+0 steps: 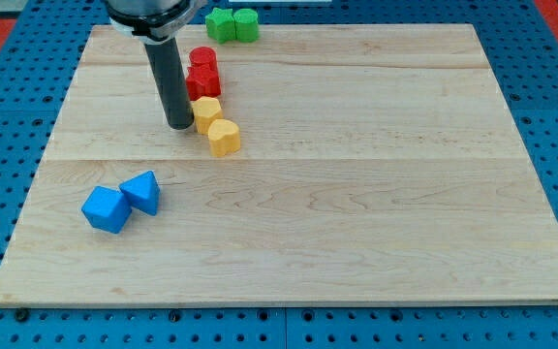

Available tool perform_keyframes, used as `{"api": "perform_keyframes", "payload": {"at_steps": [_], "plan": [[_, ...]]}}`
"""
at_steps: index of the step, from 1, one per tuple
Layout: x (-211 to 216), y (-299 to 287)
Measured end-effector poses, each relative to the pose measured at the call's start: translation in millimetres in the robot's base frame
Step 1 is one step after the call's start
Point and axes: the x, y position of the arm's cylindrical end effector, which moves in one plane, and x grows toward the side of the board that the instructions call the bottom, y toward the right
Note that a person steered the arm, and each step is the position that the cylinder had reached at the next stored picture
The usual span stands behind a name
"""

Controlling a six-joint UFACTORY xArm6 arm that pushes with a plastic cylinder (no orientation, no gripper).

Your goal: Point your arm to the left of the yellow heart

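**Two yellow blocks, one tip just left of them**

Two yellow blocks sit touching in a short slanted row, and my tip (179, 126) stands just to their left. I take the one further from my tip, down and to the right, to be the yellow heart (225, 138). Its outline seems notched, though the shape is too small to be sure. The other yellow block (206, 113) lies immediately right of my tip. It is touching or very nearly so; I cannot tell which.

The rod has nothing that opens or closes and holds nothing. It only rests its end on the board (376, 223).

The move turns on one relation: the heart lies right of my tip and slightly toward the view's bottom, with the other yellow block partly between us. In my judgement I am already on the heart's left side, but a little high. A small slide toward the view's bottom would bring my tip level with the heart without nudging its neighbour.

Beyond the yellow pair, toward the view's top, two red blocks (202, 73) continue the row, and two green blocks (232, 24) lie past those. Two blue blocks (122, 201) lie side by side, down and left of my tip.
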Motion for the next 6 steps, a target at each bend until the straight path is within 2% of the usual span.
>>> {"api": "perform_keyframes", "payload": {"at_steps": [2, 3, 4, 6], "plan": [[64.7, -9.3], [92.9, 10.9], [102.1, 40.1], [72.8, 47.7]]}}
